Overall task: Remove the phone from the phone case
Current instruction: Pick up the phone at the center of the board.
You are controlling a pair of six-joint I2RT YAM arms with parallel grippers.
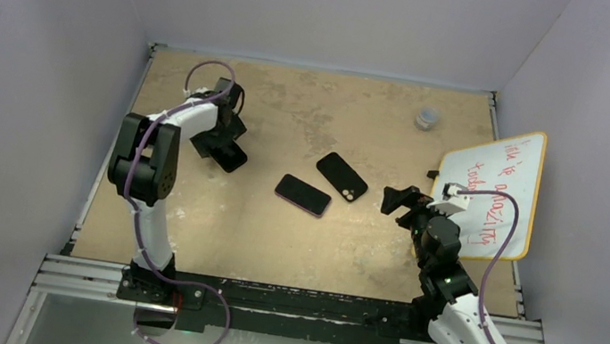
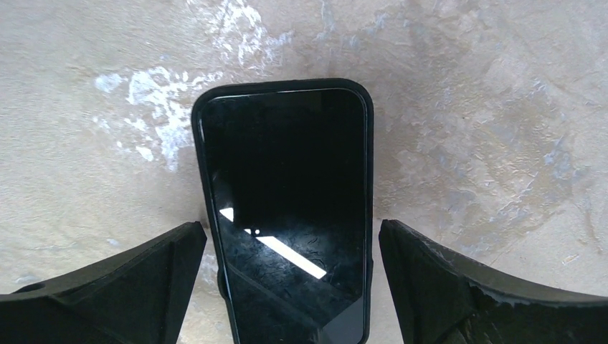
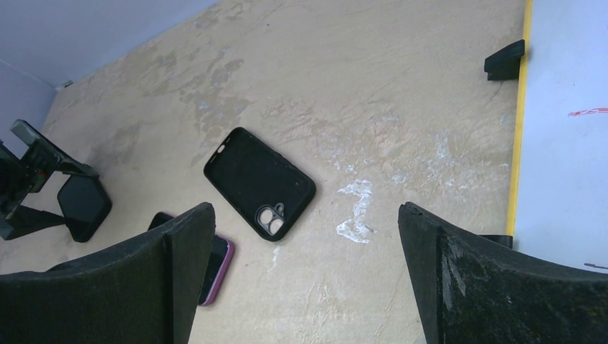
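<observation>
The right gripper (image 3: 305, 215) hangs over the near-right part of the desk (image 1: 273, 248), jaws spread and empty, well apart from the action. Toward the left edge, the left arm (image 1: 172, 131) folds down with the left gripper (image 2: 290, 233) released too, fingers either side of the black-cased phone (image 2: 287, 179), not touching. It lies flat, screen up, long axis straight out from the wrist, so left is nearer.

Left hand (image 2: 292, 236) and right hand (image 3: 307, 215) both spread wide.

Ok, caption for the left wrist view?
Open left gripper straddles the black-cased phone, screen up on the table.
</observation>
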